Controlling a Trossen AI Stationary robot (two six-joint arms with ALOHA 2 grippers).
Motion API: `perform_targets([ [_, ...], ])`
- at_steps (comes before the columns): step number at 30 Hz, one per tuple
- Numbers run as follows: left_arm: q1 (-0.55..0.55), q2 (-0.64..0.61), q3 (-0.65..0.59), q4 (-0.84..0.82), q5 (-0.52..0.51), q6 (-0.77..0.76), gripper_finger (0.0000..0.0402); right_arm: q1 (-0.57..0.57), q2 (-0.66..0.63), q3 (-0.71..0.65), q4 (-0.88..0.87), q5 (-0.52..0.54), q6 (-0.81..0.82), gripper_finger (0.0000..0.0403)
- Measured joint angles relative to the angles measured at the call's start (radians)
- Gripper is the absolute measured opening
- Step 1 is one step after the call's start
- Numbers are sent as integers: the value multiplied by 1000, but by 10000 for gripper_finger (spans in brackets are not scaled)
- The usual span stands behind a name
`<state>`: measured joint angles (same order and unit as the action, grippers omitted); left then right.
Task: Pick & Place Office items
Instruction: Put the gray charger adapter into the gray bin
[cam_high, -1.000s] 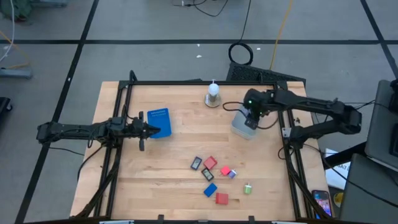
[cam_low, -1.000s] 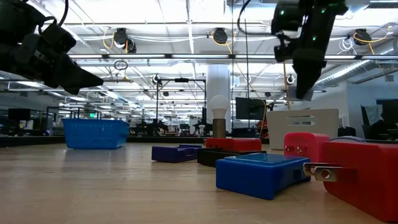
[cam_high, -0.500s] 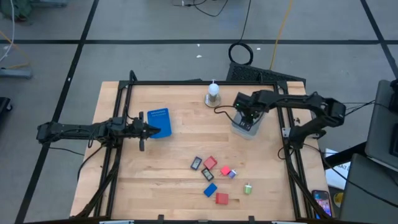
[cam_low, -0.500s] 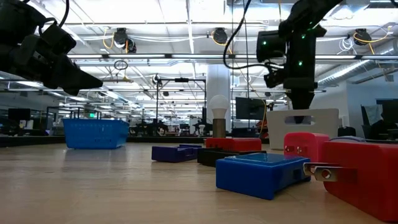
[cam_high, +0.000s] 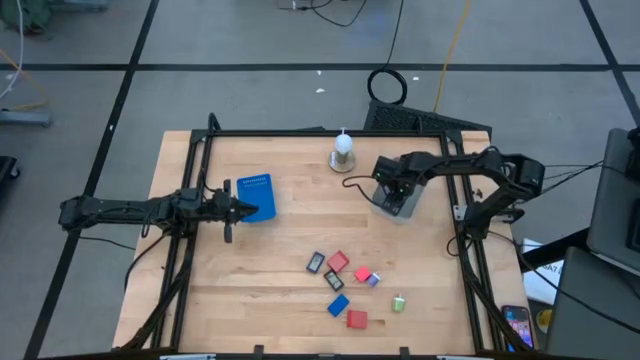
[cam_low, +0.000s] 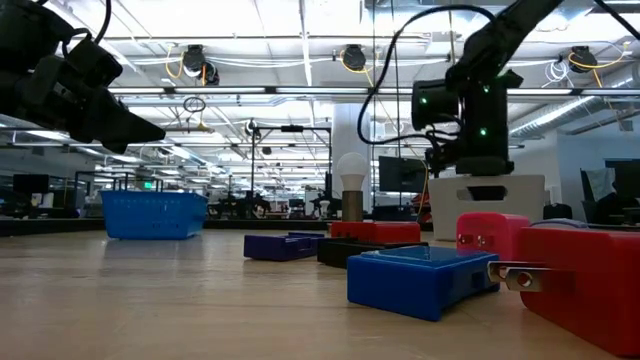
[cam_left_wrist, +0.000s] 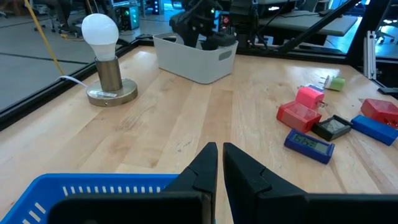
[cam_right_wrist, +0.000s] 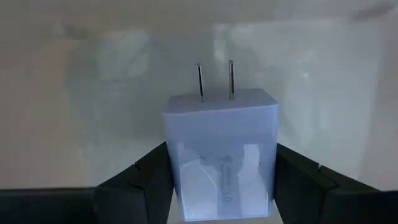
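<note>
Holding a pale blue plug adapter (cam_right_wrist: 219, 152) between its two fingers, the right hand (cam_high: 397, 190) is hanging down inside the translucent grey tub (cam_high: 396, 203) at the far right of the surface (cam_high: 280, 230). In the right wrist view the adapter is standing with its two metal prongs pointing straight away from the hand, its long axis in line with the fingers, and the tub's pale wall or floor is lying just beyond the prong tips, so I judge that the coming release only needs the fingers to part.

The left hand (cam_left_wrist: 219, 163) is waiting with its fingers pressed together beside the blue basket (cam_high: 257, 196) on the left.

The other office items (cam_high: 345, 281) are lying loose in a cluster near the front of the surface, well apart from both hands and, by my reckoning, nearer the right arm.

No brand name or writing is readable; faint marks on the adapter's face are too blurred to make out.
</note>
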<state>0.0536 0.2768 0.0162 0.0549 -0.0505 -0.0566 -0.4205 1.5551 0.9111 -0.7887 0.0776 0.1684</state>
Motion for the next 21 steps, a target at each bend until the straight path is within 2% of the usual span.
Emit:
perform_targets([
  [8, 0, 0, 0, 1, -2, 0, 26, -32, -4, -69, 90, -78, -13, 205],
  [15, 0, 0, 0, 1, -2, 0, 26, -38, -4, -73, 93, -83, -58, 206],
  [17, 0, 0, 0, 1, -2, 0, 26, -38, -3, -74, 92, -89, -66, 234],
  [21, 0, 0, 0, -1, -2, 0, 26, -36, -2, -68, 89, -91, -69, 325],
])
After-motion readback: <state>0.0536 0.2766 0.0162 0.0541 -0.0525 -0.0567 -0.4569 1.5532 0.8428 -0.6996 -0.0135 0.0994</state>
